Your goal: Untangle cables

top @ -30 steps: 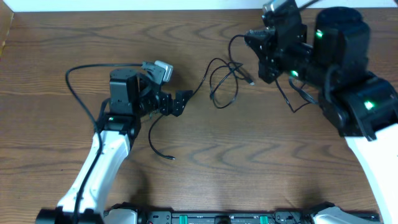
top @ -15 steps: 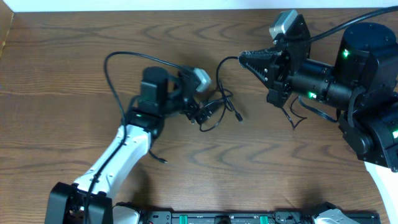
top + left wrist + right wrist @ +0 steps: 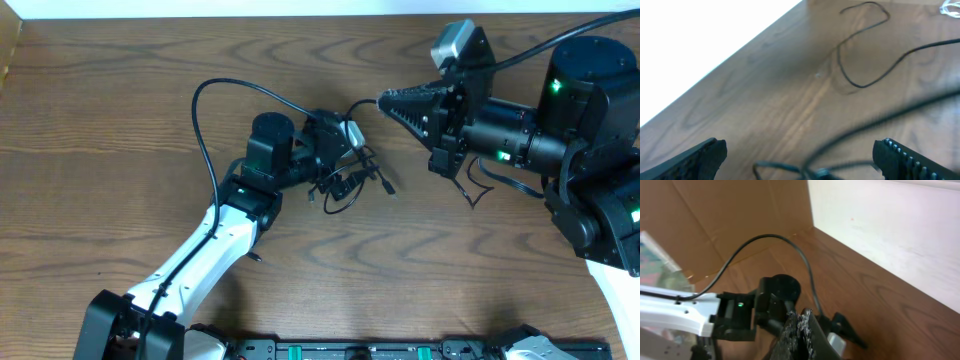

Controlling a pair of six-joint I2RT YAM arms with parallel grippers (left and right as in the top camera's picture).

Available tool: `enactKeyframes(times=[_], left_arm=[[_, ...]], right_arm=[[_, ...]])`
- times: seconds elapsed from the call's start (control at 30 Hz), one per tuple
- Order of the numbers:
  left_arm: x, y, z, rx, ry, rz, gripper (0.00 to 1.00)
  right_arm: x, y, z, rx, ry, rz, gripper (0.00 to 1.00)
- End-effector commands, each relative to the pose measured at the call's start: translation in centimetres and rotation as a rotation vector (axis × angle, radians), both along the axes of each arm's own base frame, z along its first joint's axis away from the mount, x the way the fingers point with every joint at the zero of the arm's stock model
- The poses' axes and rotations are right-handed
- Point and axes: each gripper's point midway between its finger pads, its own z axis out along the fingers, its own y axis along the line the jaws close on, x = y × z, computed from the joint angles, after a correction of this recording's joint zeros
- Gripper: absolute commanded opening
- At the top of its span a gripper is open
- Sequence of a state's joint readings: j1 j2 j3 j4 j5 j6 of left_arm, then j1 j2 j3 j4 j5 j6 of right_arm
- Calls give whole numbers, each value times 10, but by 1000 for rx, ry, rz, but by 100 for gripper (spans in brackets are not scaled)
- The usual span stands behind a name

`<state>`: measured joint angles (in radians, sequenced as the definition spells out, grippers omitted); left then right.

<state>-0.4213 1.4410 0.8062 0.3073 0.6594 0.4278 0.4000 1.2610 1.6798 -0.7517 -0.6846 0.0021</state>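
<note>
A small tangle of thin black cables (image 3: pixel 352 183) hangs from my right gripper above the table's middle. My left gripper (image 3: pixel 335 176) is around it, open wide. In the left wrist view the blurred tangle (image 3: pixel 840 170) sits between the two fingers (image 3: pixel 695 157), touching neither, and my left gripper (image 3: pixel 800 152) holds nothing. My right gripper (image 3: pixel 383 98) points left, just right of and above the tangle, shut. One black cable (image 3: pixel 352 112) arcs from its tips down into the tangle. The right wrist view shows my right gripper (image 3: pixel 800 317) with jaws pressed together; the cable is hidden there.
A loose cable loop (image 3: pixel 473 190) lies under the right arm. The same loop (image 3: pixel 860 50) shows far off in the left wrist view. A plug tip (image 3: pixel 257 258) pokes out beside the left forearm. The left arm's thick wire (image 3: pixel 215 100) arches above the table.
My left arm has swung right and come around the hanging tangle, still open. The right gripper has turned to point left, the cable end following its tips. The tangle has shifted left.
</note>
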Motion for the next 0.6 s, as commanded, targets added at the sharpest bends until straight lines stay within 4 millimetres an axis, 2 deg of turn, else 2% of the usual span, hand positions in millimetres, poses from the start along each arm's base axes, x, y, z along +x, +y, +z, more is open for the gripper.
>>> enactKeyframes(times=[0.0, 0.2, 0.4, 0.57], left_arm=[[20, 7, -4, 49, -59, 106, 98], [46, 20, 3, 16, -77, 277, 98], [73, 65, -24, 157, -61, 559, 98], [78, 100, -44, 289, -36, 732, 98]], right_arm=[[-15, 3, 8, 38, 14, 67, 1], [-27, 7, 11, 59, 23, 135, 1], [-34, 3, 20, 67, -12, 125, 1], [-29, -13, 26, 52, -49, 21, 1]])
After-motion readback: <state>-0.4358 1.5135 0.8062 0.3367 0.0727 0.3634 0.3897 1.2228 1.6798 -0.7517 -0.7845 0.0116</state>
